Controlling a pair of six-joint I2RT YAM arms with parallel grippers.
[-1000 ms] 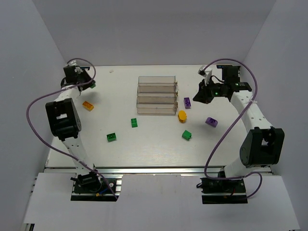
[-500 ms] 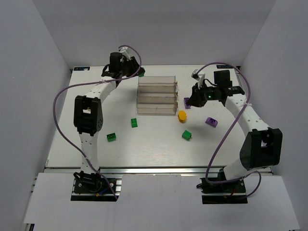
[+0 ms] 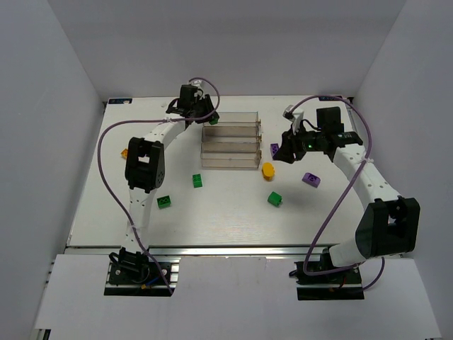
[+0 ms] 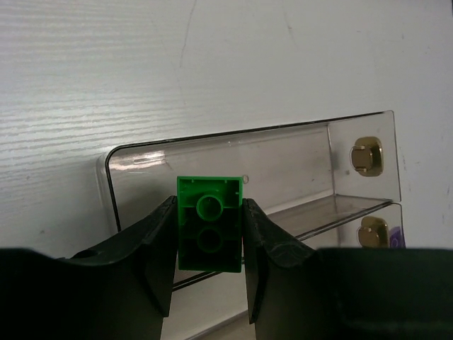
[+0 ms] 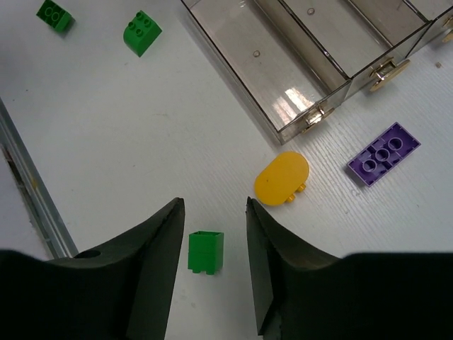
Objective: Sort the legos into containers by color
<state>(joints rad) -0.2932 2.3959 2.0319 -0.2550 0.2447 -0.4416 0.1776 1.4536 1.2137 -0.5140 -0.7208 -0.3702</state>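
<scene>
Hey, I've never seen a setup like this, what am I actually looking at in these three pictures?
These are two robot arms bolted at the near edge of a white table. The wide picture comes from a fixed camera above and behind them; the other two come from a small camera on each wrist, looking out past that arm's own jaws. The left arm reaches to the far left corner of a block of clear containers, its jaws shut on a green brick. The right arm hangs over the table, jaws open with nothing in them. Loose on the table lie three more green bricks, two purple bricks and two yellow-orange pieces.
</scene>
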